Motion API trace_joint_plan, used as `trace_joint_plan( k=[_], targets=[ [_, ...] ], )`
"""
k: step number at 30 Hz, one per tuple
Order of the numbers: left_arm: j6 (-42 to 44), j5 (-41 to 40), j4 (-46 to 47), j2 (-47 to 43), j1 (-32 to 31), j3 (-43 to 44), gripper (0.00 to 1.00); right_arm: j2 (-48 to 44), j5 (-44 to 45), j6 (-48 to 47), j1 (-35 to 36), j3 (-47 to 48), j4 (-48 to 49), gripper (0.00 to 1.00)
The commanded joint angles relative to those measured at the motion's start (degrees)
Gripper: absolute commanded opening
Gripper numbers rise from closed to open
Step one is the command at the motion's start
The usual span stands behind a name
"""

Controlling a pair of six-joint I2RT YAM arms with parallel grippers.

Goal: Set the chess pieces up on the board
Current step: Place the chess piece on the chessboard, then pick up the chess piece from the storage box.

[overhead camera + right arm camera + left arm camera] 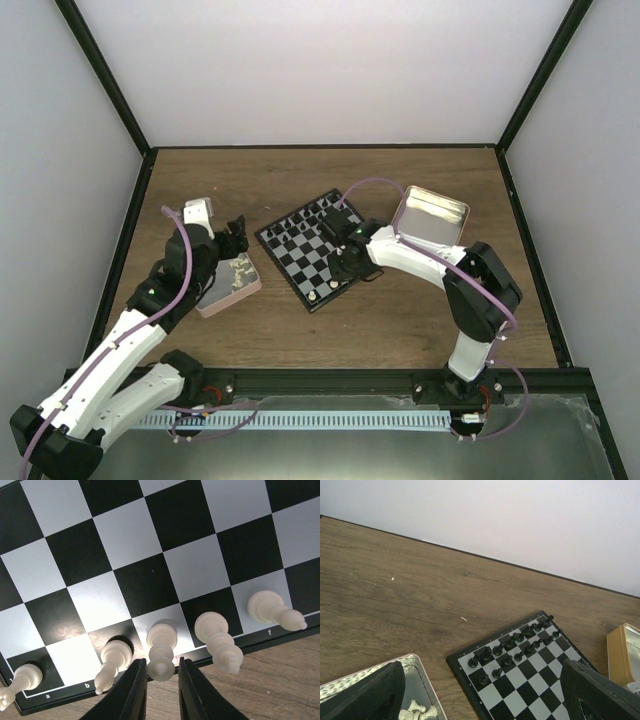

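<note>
Looking down from the top view, the board (322,250) lies cornerwise on the tabletop (400,330), with a pink tin (232,283) to its left and a gold tin (432,215) to its right, likely so each arm has a tin nearby. The left end effector (237,238) hangs by the pink tin. The right end effector (345,268) is at the board's near edge.

From the left wrist, its fingers (370,695) stand wide apart and empty above white pieces (417,711) in the pink tin, probably ready to pick one. Black pieces (515,647) fill the far rows.

From the right wrist, five white pieces stand along the lettered edge row. The fingers (132,695) narrowly flank the middle piece (161,650), which rests on its square. I cannot tell whether they grip it.
</note>
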Motion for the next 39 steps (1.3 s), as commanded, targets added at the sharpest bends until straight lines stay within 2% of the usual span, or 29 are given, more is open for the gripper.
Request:
trace_joint_plan(
  k=[1, 5, 15, 21, 27, 39],
  targets=[
    [0.5, -0.6, 0.1, 0.0, 0.3, -0.2, 0.87, -0.4, 1.0, 0.4, 0.1, 0.5, -0.2, 0.22],
    [0.3, -0.3, 0.0, 0.1, 0.3, -0.1, 0.87, -1.6, 1.0, 0.7, 0.1, 0.9, 0.0, 0.3],
    [-6.0, -2.1, -0.1, 4.4, 0.4, -1.5, 0.86, -12.4, 6.7, 5.3, 0.1, -1.2, 5.0, 0.37],
    [-12.0, 1.3, -2.6, 14.3, 4.4, -1.5, 0.7, -18.4, 7.9, 6.9, 0.1, -6.0, 9.7, 0.39],
    [-13.8, 9.0, 0.1, 20.3, 10.9, -4.8, 0.46, -19.4, 7.7, 6.8, 0.1, -8.6, 11.5, 0.39],
    [-13.4, 16.1, 0.9, 28.6, 12.5, -8.4, 0.42, -20.7, 8.2, 5.3, 0.0, -12.3, 15.0, 0.38]
  ],
)
